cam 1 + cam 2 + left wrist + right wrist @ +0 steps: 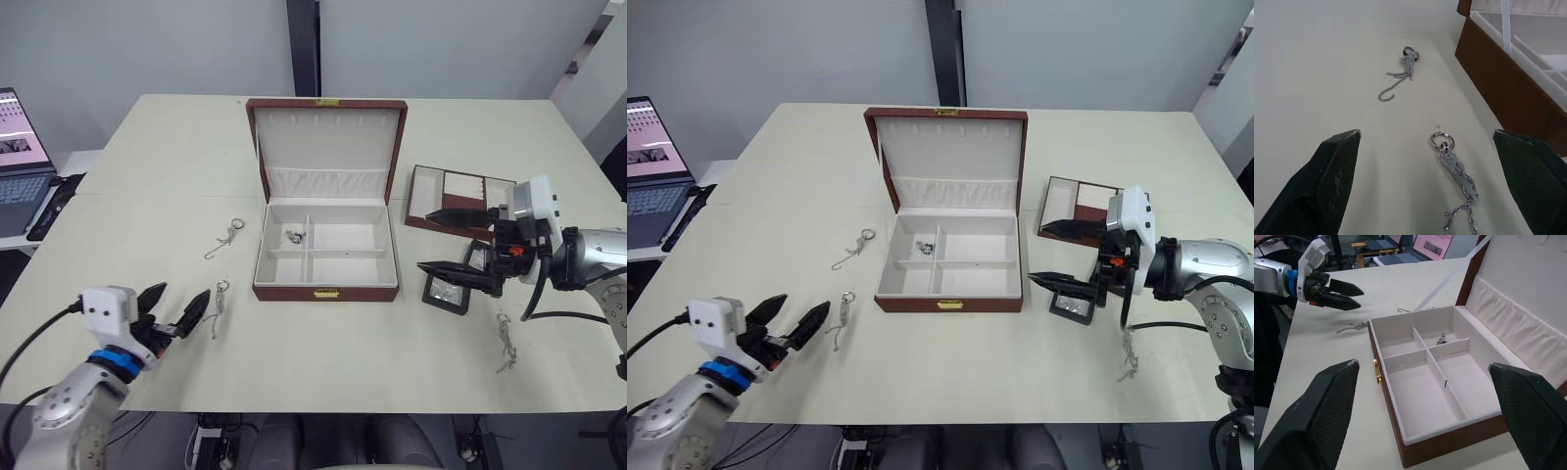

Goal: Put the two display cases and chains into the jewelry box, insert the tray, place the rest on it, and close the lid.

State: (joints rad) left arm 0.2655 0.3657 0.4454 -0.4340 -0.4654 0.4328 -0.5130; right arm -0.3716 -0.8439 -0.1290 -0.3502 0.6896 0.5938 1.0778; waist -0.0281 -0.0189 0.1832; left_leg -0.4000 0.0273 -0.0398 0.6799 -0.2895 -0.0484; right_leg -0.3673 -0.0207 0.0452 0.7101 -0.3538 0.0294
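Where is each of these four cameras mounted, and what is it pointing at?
Eye views: on the head, looking down at the table; both arms show.
Left wrist view: on the left arm, facing two chains beside the jewelry box, between its open fingers.
Right wrist view: on the right arm, facing the box and left gripper.
All share the box.

open jewelry box [326, 245], chains [224, 239], laptop [20, 162]
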